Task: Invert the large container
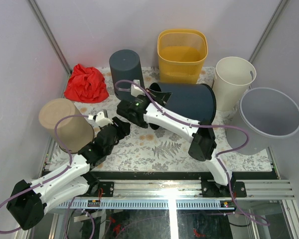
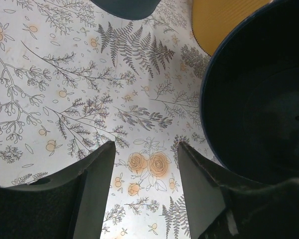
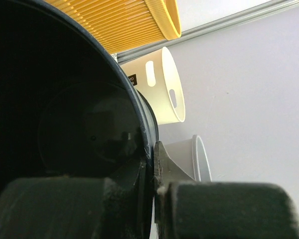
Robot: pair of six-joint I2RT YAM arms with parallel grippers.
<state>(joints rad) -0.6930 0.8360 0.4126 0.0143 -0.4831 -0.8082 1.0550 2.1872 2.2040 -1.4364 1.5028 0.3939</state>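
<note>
The large dark blue container (image 1: 189, 102) lies on its side on the floral mat, its mouth facing left. My right gripper (image 1: 152, 94) is shut on its rim, one finger inside and one outside; the right wrist view shows the rim (image 3: 139, 114) pinched between the jaws of that gripper (image 3: 153, 149). My left gripper (image 1: 122, 125) is open and empty just left of the container's mouth. In the left wrist view the gripper (image 2: 144, 159) hangs over the mat, with the container's dark opening (image 2: 259, 99) to its right.
A yellow basket (image 1: 182, 55), a cream bin (image 1: 233, 79) and a grey translucent bin (image 1: 269, 117) stand behind and right of the container. A small dark bin (image 1: 125, 67), a red cloth (image 1: 86, 83) and a tan bin (image 1: 65, 123) are on the left.
</note>
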